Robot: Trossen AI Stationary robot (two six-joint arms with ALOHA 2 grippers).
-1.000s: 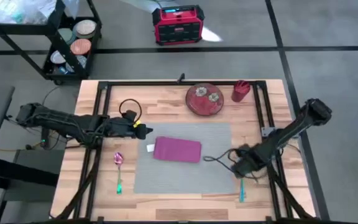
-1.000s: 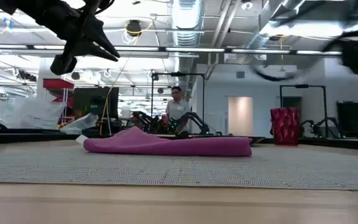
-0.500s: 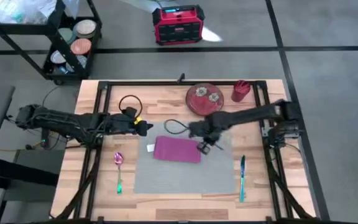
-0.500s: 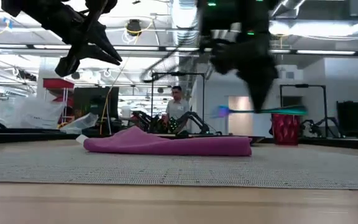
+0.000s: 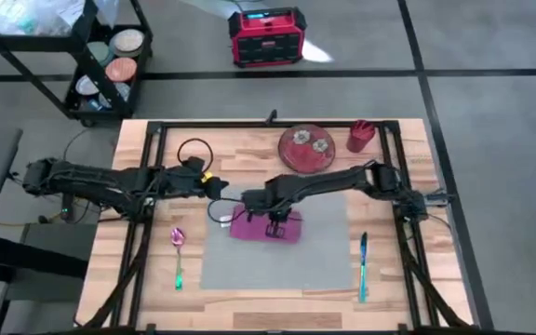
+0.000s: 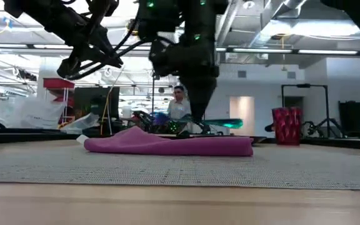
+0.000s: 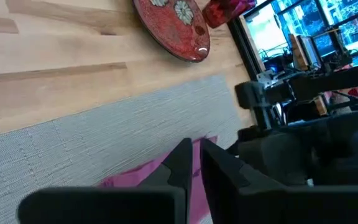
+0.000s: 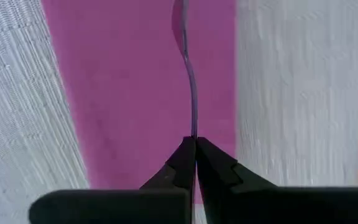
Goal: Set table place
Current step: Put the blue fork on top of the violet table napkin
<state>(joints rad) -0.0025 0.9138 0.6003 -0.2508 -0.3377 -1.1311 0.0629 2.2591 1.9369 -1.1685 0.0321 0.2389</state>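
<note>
Between the pressed-together fingers of the right tool, a thin iridescent metal utensil is pinched partway along its length. It shows edge-on, so I cannot tell its kind. It juts out roughly level above the folded magenta cloth napkin, which lies directly beneath the tool.

Held only near its middle, the utensil could swivel in the pinch and land crooked. Released from this height, it may bounce or slide off the soft fold. Pressing too low would likely drag and bunch the napkin across the large grey rectangular placemat under it. That placemat lies flat mid-desk, spreading out on every side of the tool.

The left tool hovers near, just off the placemat's corner, fingers drawn almost together and empty. The two arms' closeness is the likeliest obstruction.

Farther out, an iridescent spoon lies on the light-wood plank desk beyond one placemat edge. A teal knife lies past the opposite edge. A round red flowered plate and a red cup sit well beyond the tool, out of its way.
</note>
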